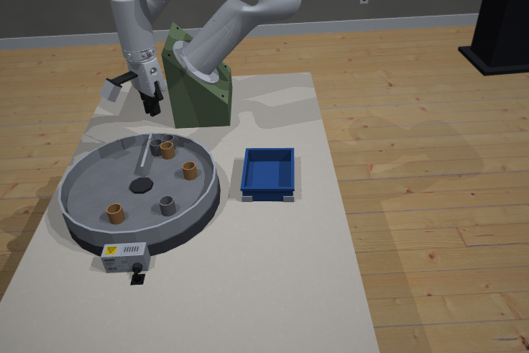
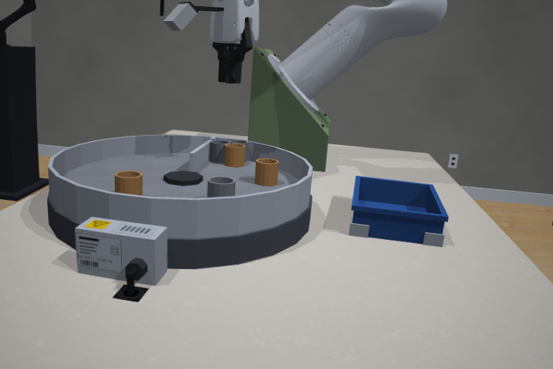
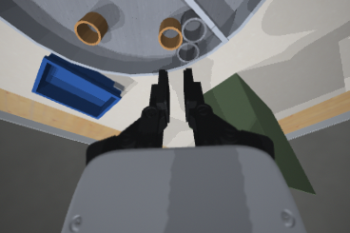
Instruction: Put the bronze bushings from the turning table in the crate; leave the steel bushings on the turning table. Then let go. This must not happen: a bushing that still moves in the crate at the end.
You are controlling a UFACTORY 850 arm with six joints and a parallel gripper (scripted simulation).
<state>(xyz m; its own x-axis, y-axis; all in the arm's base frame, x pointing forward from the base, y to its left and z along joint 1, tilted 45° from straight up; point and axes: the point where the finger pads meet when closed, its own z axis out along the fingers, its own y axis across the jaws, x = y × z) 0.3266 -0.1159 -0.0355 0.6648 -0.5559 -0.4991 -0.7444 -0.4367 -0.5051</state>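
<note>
The turning table (image 1: 93, 177) (image 2: 223, 217) carries all the bushings. One bronze bushing (image 1: 167, 152) (image 2: 234, 157) (image 3: 170, 24) stands beside a steel bushing (image 1: 155, 147) (image 2: 218, 153) near the divider, with another steel bushing (image 1: 168, 139) behind by the rim. A second bronze bushing (image 1: 189, 172) (image 2: 266, 173) (image 3: 100, 22) stands at the right. A third bronze bushing (image 1: 115, 215) (image 2: 128, 185) and a steel bushing (image 1: 167, 207) (image 2: 221, 189) are at the front. The blue crate (image 1: 268, 189) (image 2: 388, 224) is empty. My gripper (image 1: 152, 113) (image 2: 230, 80) (image 3: 176, 80) is narrowly open, empty, high behind the turning table.
A divider bar (image 1: 146, 154) (image 2: 200, 155) (image 3: 200, 10) crosses the back of the turning table, and a black hub (image 1: 141, 185) (image 2: 182, 177) is at its centre. A grey box (image 1: 126, 259) (image 2: 120, 251) stands in front. The green arm base (image 1: 196, 103) (image 2: 285, 128) (image 3: 244, 113) is close beside the gripper.
</note>
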